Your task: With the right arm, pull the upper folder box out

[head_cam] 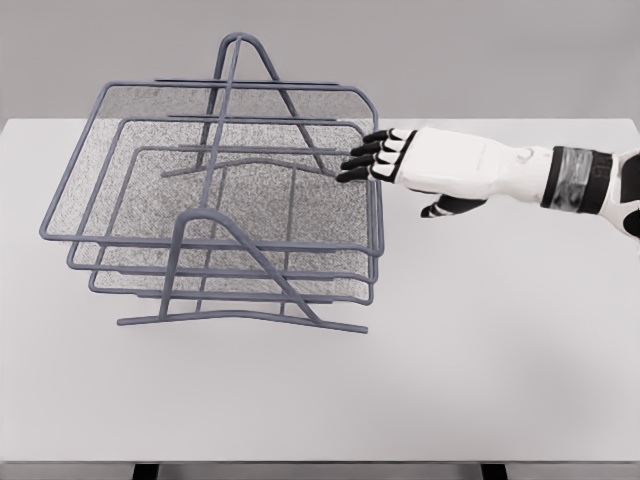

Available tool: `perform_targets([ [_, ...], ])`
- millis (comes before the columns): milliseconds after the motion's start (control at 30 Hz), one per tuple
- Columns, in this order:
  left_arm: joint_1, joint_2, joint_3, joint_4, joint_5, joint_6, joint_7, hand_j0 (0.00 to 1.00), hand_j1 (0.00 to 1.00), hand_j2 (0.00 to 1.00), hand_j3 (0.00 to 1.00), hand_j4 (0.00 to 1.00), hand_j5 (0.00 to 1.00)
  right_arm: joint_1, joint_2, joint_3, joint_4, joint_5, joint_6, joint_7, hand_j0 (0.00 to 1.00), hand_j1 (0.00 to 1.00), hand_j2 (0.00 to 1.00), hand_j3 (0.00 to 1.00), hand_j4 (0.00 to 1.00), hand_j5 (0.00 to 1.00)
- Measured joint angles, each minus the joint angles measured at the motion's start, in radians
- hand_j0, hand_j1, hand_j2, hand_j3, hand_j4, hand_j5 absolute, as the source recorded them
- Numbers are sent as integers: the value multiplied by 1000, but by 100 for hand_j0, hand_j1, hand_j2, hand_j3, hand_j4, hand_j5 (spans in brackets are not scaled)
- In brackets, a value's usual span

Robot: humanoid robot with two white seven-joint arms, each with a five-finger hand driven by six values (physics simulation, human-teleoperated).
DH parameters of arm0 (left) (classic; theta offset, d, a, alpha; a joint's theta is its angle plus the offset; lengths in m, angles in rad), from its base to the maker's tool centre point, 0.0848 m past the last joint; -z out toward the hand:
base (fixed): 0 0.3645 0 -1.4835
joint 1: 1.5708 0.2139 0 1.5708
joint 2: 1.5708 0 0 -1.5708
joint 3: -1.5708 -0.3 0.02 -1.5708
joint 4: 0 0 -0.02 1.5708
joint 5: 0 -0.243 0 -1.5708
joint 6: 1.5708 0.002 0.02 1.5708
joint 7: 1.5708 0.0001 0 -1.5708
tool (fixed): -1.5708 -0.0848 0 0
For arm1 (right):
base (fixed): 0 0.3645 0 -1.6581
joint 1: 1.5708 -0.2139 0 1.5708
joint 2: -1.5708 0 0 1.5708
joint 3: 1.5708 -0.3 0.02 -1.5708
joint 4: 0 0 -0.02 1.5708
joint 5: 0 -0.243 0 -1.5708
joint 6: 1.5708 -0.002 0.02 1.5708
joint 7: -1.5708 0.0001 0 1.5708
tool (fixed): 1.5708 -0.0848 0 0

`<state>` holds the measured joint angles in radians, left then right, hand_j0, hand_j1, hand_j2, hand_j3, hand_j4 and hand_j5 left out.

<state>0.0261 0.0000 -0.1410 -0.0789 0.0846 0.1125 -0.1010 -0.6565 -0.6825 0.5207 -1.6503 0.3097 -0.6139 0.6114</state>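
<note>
Rack: wire 3-tier tray stand (245, 318) on the white table (480, 380), left of centre, its A-frames rising at the near and far sides.
Upper folder box: top mesh tray (110, 130), highest of 3 stacked tiers, sitting within the frame, apparently not yet drawn out.
Right hand: right hand (375, 155) reaching in from the right edge, fingers extended and slightly curled, fingertips at the top tray's right rim; whether they touch or hook the wire I cannot tell.
Grip: nothing enclosed; the thumb hangs free below the palm.
Direction: tray lies directly left of the fingertips, just beside them.
Long axis: forearm and hand run roughly right to left, pointing at the rim.
Left arm: not visible.
Next move, judged: hook the right rim wire, then draw rightward.
</note>
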Motion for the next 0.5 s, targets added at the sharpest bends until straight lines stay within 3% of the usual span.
perform_targets([
  [500, 0, 0, 0, 0, 0, 0, 0, 100, 100, 100, 100, 100, 100, 26, -33, 38, 24, 1, 8, -3, 100, 100, 100, 100, 100, 100],
])
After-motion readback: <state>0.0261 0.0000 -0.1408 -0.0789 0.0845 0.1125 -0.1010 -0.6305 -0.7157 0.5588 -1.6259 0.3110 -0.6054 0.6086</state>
